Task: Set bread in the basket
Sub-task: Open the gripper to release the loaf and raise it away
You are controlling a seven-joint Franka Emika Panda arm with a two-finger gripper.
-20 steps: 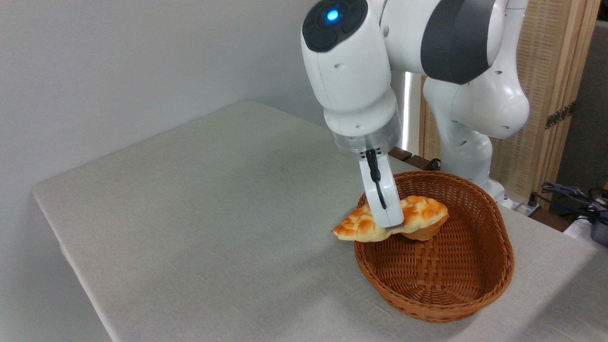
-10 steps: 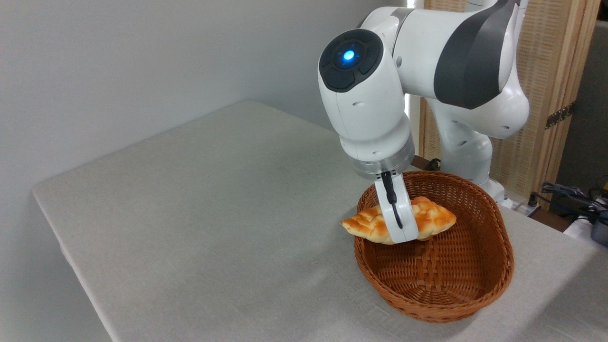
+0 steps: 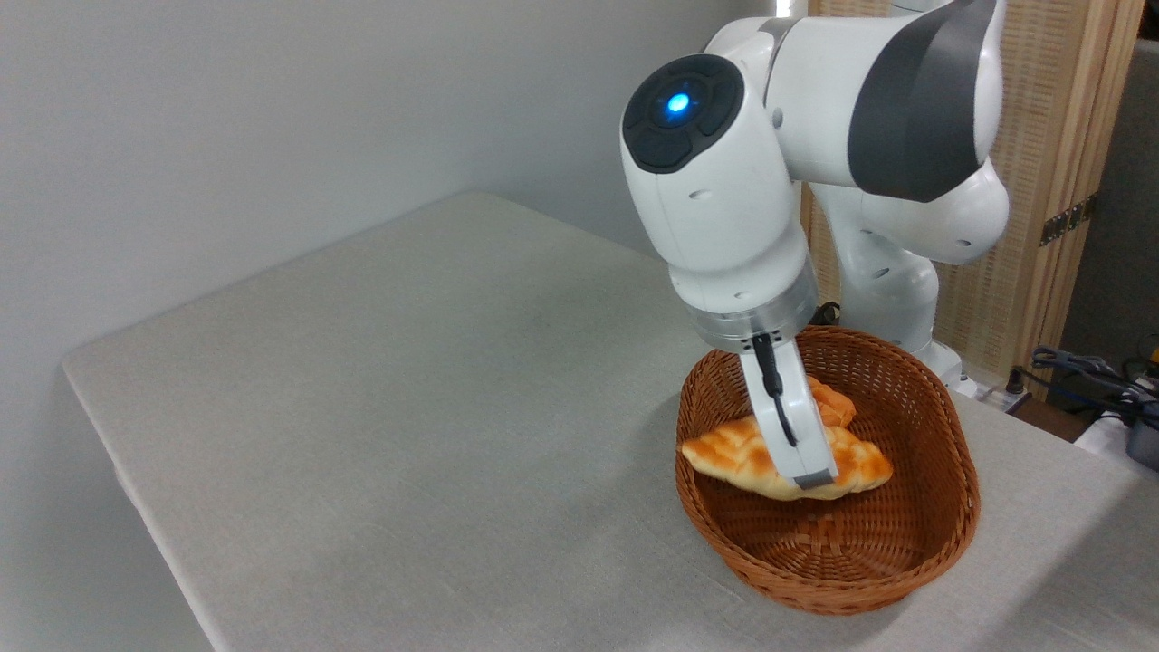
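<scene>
The near finger of the gripper [image 3: 812, 478] covers the middle of the bread [image 3: 738, 455]; the far finger is hidden behind it, so the jaw gap cannot be read. Behind the jaws, an orange bun [image 3: 835, 406] shows only partly. The arm [image 3: 869, 109] is cut off by the top edge.

My basket [image 3: 942, 534] sits at the table's [image 3: 362, 407] near right corner. The bread [image 3: 733, 457] lies inside toward its left rim; a bun [image 3: 838, 407] sits just behind it.
</scene>
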